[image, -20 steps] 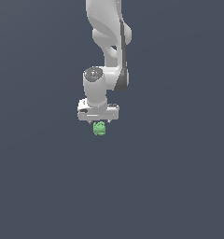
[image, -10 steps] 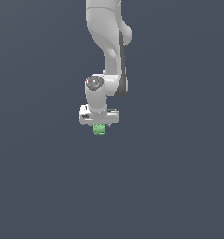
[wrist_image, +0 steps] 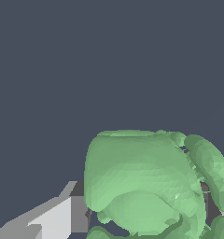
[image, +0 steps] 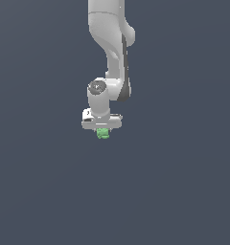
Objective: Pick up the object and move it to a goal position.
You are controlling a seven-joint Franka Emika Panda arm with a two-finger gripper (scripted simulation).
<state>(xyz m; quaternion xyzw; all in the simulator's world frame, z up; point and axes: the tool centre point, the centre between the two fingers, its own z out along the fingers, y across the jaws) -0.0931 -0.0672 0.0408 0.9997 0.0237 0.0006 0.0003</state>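
One green lumpy blob [image: 103, 134], clamped in the white gripper [image: 103, 132]; the single arm [image: 109, 43] hangs straight down, wrist vertical.

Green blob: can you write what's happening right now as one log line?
arm: lowered | pincer: shut on green blob | blob: on ground

arm: 1, white Franka arm [image: 109, 48], exterior view
gripper: 1, white gripper [image: 102, 129] at the arm's lower end
green object: 1, lumpy green blob [image: 103, 133] under the gripper; same blob fills much of the wrist view [wrist_image: 146, 186]
lobes on blob: several, exact count unclear
fingers: 1 light grey finger [wrist_image: 53, 217] visible in the wrist view beside the blob; any other mostly hidden
background: 1 plain dark grey-blue backdrop [image: 184, 182]
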